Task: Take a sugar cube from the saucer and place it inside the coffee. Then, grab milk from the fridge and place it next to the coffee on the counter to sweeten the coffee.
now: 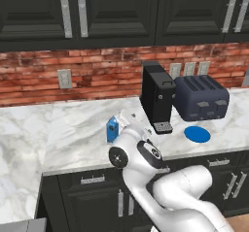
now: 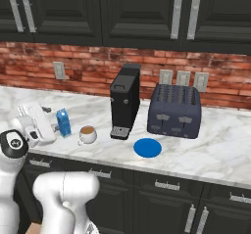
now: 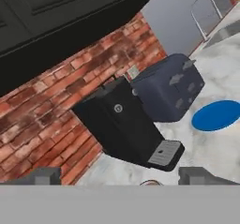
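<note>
Coffee machine (image 2: pixel 124 101) between toaster (image 2: pixel 175 110) and coffee (image 2: pixel 87 134), milk (image 2: pixel 62 122) beside.

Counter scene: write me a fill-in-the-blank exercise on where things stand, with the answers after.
1. The milk stands on the counter just left of the ____.
2. The saucer lies in front of the dark blue ____.
3. The coffee sits between the milk and the black coffee ____.
4. The gripper by the milk has its jaws ____.

Missing words: coffee; toaster; machine; open
</note>
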Available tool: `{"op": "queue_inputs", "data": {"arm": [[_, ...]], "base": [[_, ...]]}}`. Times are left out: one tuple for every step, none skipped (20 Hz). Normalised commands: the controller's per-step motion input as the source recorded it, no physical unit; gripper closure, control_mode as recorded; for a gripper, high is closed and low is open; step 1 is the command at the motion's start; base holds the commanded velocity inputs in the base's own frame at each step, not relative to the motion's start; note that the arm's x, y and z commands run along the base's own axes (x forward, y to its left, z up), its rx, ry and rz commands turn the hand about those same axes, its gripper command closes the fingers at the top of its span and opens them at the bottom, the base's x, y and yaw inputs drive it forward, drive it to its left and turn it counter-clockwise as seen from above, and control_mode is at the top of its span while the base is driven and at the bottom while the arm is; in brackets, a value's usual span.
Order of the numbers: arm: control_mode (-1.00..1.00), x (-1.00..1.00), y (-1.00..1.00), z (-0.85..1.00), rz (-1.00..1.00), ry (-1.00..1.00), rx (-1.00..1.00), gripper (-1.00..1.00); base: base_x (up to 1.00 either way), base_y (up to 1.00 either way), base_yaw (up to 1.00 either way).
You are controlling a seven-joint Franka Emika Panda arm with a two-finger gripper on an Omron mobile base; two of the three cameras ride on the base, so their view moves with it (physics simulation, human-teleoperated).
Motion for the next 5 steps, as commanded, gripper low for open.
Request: {"op": "queue_inputs", "data": {"arm": [[-1.00, -0.36, -0.86, 0.01, 0.00, -0.28, 0.62, -1.00], [-1.00, -0.36, -0.83, 0.01, 0.00, -0.27, 0.60, -1.00], [-1.00, -0.36, -0.79, 0.00, 0.00, -0.26, 0.55, -1.00], [-1.00, -0.39, -0.74, 0.00, 0.00, -0.26, 0.53, -1.00], [-1.00, -0.40, -0.72, 0.00, 0.00, -0.27, 0.51, -1.00]], "base": [[0.00, 0.00, 0.00], [0.00, 0.00, 0.00], [0.00, 0.00, 0.00], [0.00, 0.00, 0.00], [0.00, 0.00, 0.00]]}}
